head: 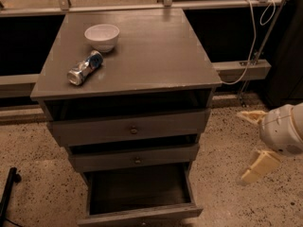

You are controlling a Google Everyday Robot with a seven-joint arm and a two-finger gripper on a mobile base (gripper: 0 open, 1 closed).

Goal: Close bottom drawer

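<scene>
The bottom drawer (137, 193) of the grey-brown wooden cabinet (142, 56) is pulled far out, and its deep box is empty. Its low front panel (139, 215) lies at the bottom edge of the view; only the top of the knob shows. My gripper (253, 143) hangs in the air to the right of the cabinet, apart from it. Its cream fingers (258, 167) are spread open and hold nothing.
The top drawer (130, 130) and middle drawer (136, 160) each stick out a little. A white bowl (102, 36) and a crushed can (85, 67) lie on the cabinet top. A white cable (248, 41) hangs at the back right. A black object (8, 188) stands on the speckled floor at left.
</scene>
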